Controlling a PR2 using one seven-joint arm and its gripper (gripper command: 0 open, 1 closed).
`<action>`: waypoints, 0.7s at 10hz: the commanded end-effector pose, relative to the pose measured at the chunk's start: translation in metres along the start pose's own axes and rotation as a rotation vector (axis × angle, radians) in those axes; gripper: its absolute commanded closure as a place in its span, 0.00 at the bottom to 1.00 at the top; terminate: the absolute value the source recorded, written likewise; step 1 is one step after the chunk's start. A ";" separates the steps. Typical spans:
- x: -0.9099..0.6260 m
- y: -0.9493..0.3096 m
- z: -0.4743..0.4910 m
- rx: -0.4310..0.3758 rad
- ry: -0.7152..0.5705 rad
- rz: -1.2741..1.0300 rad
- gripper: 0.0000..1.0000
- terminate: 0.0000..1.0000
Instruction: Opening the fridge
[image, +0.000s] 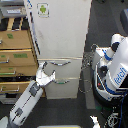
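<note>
End effector (48, 76) sits at the tip of the grey arm that rises from the lower left of the exterior view, and its two fingers are spread apart, holding nothing. It hovers just beside the left ends of the two silver bar handles (61, 63), about level with the gap between them. Both handles run horizontally and extend to the exterior view's right from it. They belong to the lower drawers of the fridge (60, 35), which stands upright in the middle, between the tan wooden cabinet (15, 55) and the white-and-blue robot body (117, 65). I judge the next move needs a small reach rightward.
</note>
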 end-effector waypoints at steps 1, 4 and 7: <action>0.100 0.105 0.041 0.145 0.158 0.331 0.00 0.00; 0.124 0.131 0.050 0.189 0.159 0.352 0.00 0.00; 0.146 0.161 0.051 0.179 0.193 0.465 0.00 0.00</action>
